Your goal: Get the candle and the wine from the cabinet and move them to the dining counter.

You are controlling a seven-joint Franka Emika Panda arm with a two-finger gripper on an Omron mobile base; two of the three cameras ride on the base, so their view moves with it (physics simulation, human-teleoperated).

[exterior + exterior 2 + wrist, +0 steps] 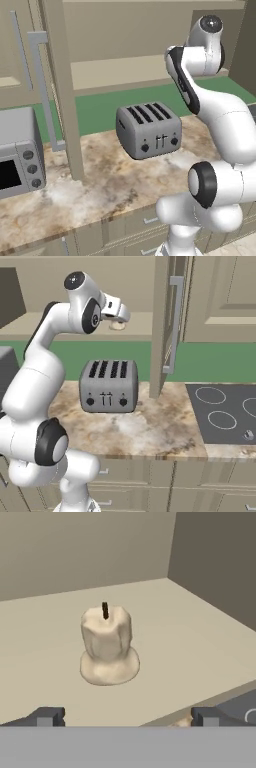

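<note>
Hand view, and I'm looking straight along my gripper (125, 717): left fingertip low at the bottom edge, then the candle (108, 646) dead ahead and a touch left of centre, then my right fingertip. Jaws spread as wide as they go, nothing held. The candle stands upright on the cabinet (200, 637) shelf, wick up, squat on a flared base, well clear of the back and side walls. It lies ahead of my fingers, not yet between them, so I reckon a straight push forward would straddle it. In the right base view my hand half covers the candle. The wine I can't make out anywhere from here.
</note>
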